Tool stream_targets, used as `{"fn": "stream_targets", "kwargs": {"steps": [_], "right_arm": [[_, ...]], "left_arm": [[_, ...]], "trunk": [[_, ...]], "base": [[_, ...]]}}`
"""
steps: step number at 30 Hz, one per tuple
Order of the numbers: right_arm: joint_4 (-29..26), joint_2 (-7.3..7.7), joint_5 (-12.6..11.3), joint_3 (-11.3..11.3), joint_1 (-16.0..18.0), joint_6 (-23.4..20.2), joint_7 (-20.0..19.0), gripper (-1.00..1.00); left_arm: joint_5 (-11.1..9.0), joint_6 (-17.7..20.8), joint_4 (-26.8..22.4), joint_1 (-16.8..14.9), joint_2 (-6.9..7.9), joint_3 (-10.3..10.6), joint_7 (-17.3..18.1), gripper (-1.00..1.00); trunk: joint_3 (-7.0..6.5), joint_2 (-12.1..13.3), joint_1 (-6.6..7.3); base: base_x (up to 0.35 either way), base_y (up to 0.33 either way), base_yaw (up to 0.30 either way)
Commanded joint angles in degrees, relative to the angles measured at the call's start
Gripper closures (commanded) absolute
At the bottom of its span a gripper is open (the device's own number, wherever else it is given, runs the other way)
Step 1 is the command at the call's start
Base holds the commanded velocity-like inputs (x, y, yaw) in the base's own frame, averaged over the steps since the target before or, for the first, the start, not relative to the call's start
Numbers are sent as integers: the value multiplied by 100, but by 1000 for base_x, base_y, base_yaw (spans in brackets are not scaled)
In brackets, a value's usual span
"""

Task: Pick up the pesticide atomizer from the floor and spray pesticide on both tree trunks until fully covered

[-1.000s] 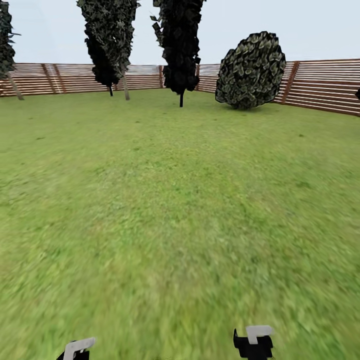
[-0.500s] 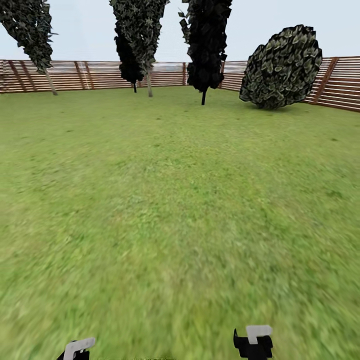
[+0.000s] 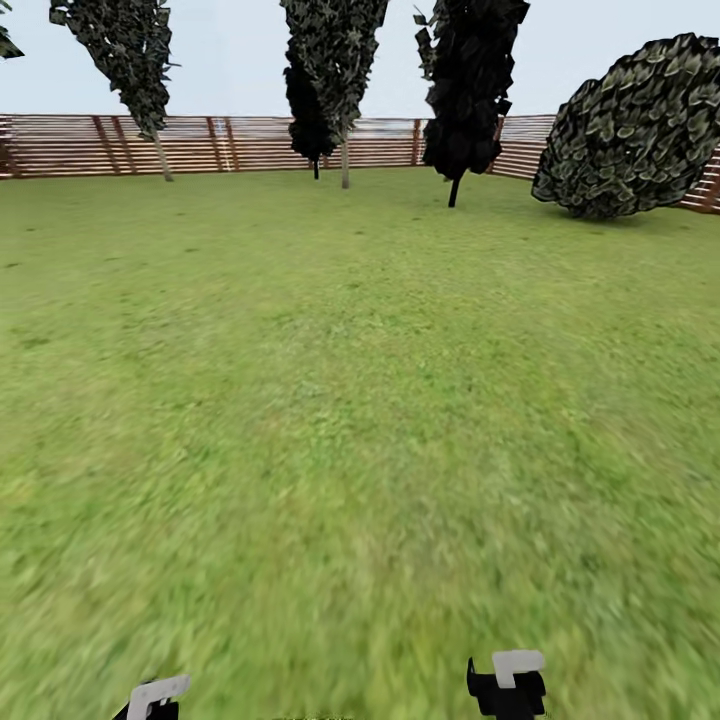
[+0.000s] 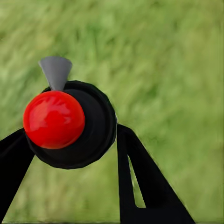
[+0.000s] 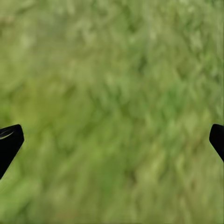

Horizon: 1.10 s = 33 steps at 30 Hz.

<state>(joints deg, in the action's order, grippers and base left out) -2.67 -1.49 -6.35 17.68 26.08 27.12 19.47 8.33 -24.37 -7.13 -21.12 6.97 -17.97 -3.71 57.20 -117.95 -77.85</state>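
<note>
Left gripper (image 4: 70, 154) fingers clamp the pesticide atomizer (image 4: 70, 123), red-capped, over lawn (image 3: 360, 420). Right gripper (image 5: 112, 140) fingers spread wide, holding nothing. Fence (image 3: 240, 142) behind distant trees.

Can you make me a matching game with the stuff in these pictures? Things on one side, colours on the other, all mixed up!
Things:
1. fence
2. lawn
3. ball between the left gripper's fingers
4. sky

Colours:
A. red
B. pale grey-blue
C. brown
D. green

Pairs: 1-C, 2-D, 3-A, 4-B
</note>
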Motion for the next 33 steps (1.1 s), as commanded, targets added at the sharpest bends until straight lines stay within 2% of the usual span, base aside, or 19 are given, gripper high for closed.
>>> {"fn": "stream_targets", "kwargs": {"steps": [1,33], "right_arm": [[4,0,-59,52,2,21,13,-100],[4,0,-59,52,2,18,13,-100]], "left_arm": [[60,-23,8,-6,0,-19,-33,100],[55,-24,9,-6,-2,-18,-33,100]], "trunk": [[9,-2,1],[159,-2,1]], "base": [[0,0,272],[0,0,272]]}}
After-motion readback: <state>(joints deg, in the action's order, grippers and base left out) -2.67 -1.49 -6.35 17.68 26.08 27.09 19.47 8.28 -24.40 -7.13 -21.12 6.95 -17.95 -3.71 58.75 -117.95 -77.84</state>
